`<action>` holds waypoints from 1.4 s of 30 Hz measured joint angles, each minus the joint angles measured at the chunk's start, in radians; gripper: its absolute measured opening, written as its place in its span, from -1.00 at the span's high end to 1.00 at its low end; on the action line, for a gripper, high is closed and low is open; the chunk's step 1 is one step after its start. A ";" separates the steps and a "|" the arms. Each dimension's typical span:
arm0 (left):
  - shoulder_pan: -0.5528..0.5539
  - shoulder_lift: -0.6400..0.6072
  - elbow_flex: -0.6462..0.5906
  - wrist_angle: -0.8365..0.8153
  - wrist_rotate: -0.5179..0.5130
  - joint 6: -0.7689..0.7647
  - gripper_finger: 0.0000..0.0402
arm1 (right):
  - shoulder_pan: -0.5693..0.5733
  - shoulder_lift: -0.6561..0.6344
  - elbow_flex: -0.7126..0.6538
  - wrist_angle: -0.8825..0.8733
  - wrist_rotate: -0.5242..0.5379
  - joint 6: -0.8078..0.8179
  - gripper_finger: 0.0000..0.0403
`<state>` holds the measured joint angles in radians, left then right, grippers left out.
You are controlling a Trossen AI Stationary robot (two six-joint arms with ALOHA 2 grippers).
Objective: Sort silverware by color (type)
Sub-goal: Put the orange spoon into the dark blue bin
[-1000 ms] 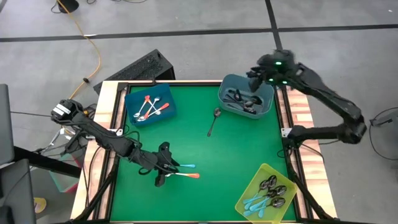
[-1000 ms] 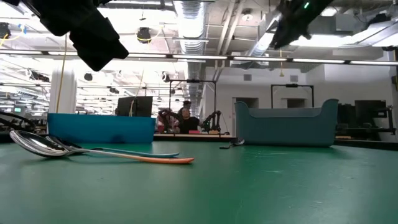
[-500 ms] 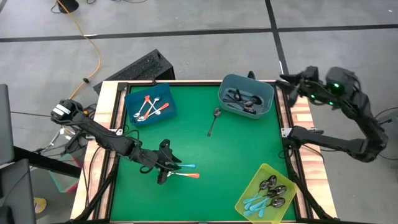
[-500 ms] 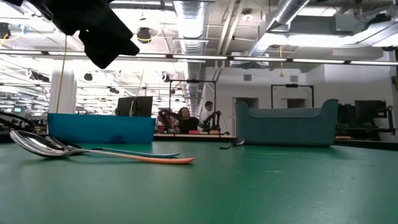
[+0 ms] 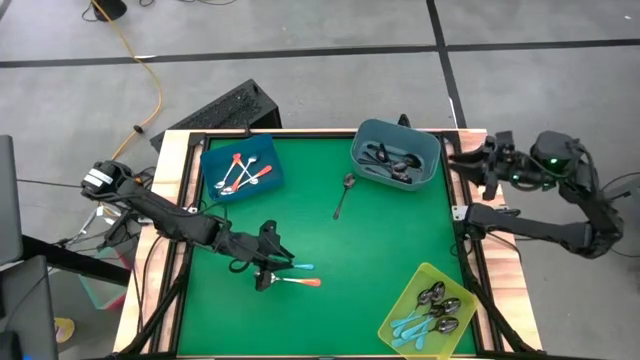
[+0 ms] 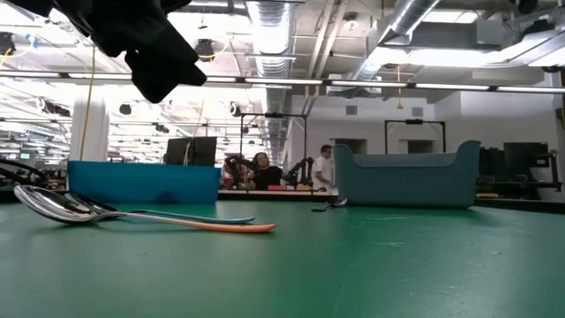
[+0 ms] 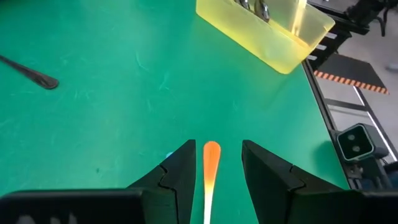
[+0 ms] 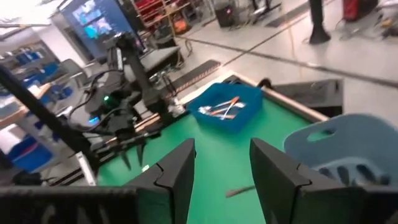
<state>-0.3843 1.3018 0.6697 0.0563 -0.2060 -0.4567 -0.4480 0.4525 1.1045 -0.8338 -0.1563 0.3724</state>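
Orange-handled metal spoon flat on green table, near front-left, just beside blue-handled spoon. Left gripper well above it, fingers apart, handle well below tips, not clamped. Right gripper off table's right edge by grey-blue bin, fingers apart, empty

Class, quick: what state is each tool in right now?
Left tool: open, well above the orange-handled spoon, not gripping.
Right tool: open, empty, beside the table's right edge.
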 joint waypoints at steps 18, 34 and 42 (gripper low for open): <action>0.001 0.006 0.000 -0.220 -0.061 0.081 0.43 | 0.043 -0.009 -0.198 0.086 0.004 0.022 0.17; 0.005 0.160 0.000 -0.126 -0.019 0.101 0.43 | 0.042 -0.009 -0.198 0.084 0.008 0.019 0.17; 0.005 0.165 0.000 -0.109 -0.027 0.106 0.43 | 0.042 -0.009 -0.198 0.083 0.008 0.015 0.17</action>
<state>-0.3790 1.4666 0.6701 -0.0528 -0.2333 -0.3512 -0.4057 0.4438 0.9062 -0.7510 -0.1486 0.3875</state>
